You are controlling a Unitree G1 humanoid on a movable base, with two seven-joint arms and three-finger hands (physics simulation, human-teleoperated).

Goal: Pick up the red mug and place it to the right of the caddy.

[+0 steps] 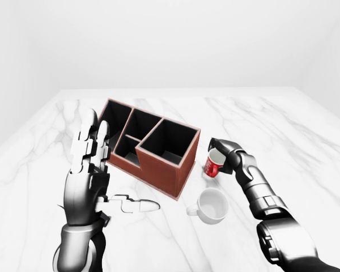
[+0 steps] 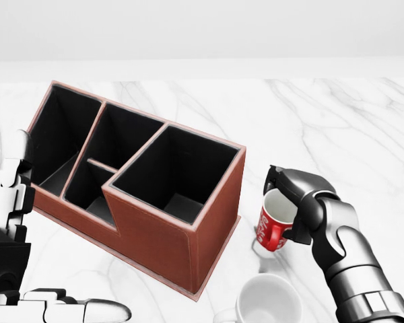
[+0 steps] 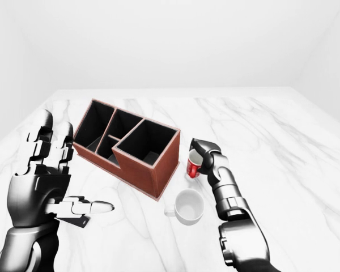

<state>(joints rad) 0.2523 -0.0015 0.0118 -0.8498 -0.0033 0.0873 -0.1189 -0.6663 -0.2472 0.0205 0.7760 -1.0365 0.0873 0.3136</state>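
You see two mugs: one red mug point(image 2: 275, 225) at centre right of the head view and one white mug point(image 2: 268, 302) at its lower edge. One caddy point(image 2: 138, 182) with four compartments. Two robot hands: left robot hand point(image 1: 89, 170), right robot hand point(image 2: 297, 202). One bench point(image 1: 306, 147).
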